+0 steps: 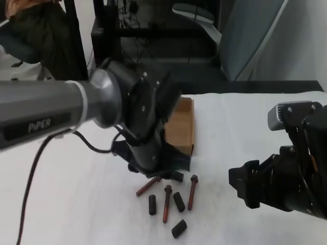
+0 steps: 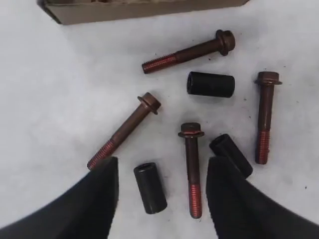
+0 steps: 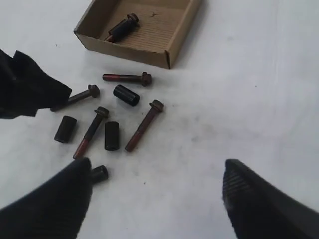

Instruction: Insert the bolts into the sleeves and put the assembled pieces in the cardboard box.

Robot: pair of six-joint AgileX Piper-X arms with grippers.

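Jaws of the left gripper [image 2: 162,167] stood released, spread above a black sleeve [image 2: 150,187] and a copper bolt [image 2: 192,169] in the loose scatter on the bench [image 2: 50,99]. Jaws of the right gripper [image 3: 155,169] were released too, gripping nothing. The cardboard box [image 3: 124,50] lay just beyond the scatter toward the far edge, one assembled piece [image 3: 119,27] inside.

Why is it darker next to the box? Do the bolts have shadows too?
Right wrist view: the cardboard box throws a soft shadow on the white table beside it. Left wrist view: the bolts and sleeves cast only faint shadows, so the light looks even, with no glare. High view: the left arm blocks part of the box.
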